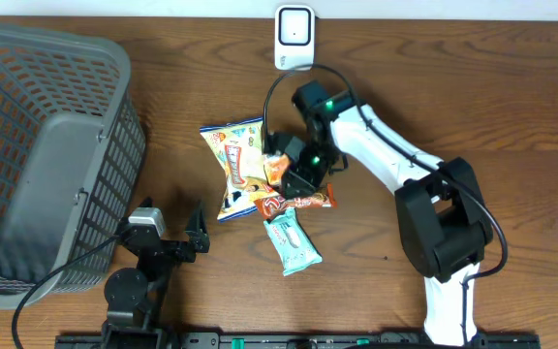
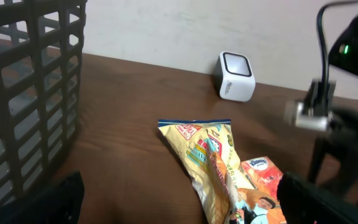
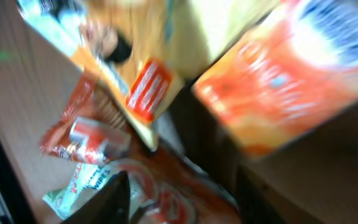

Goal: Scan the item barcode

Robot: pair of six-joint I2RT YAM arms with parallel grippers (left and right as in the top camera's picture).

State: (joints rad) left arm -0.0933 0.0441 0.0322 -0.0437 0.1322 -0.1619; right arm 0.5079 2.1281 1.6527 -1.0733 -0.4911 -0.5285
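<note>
A dark brown wood-grain counter [image 1: 473, 78] is evenly lit; a plain off-white wall [image 2: 166, 31] is set directly behind the counter.

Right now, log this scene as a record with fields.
scanner: white, upright at the table's far edge
basket: gray, at the left
items: yellow snack bag, orange pack, red wrapper, teal wipes pack, clustered mid-table
left end effector: open, empty, beside the basket
right end effector: jaws apart, over the cluster

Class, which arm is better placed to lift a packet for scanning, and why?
Right. The right gripper hangs over the orange packet, close to the scanner. The left gripper sits open near the basket, far from it.
</note>
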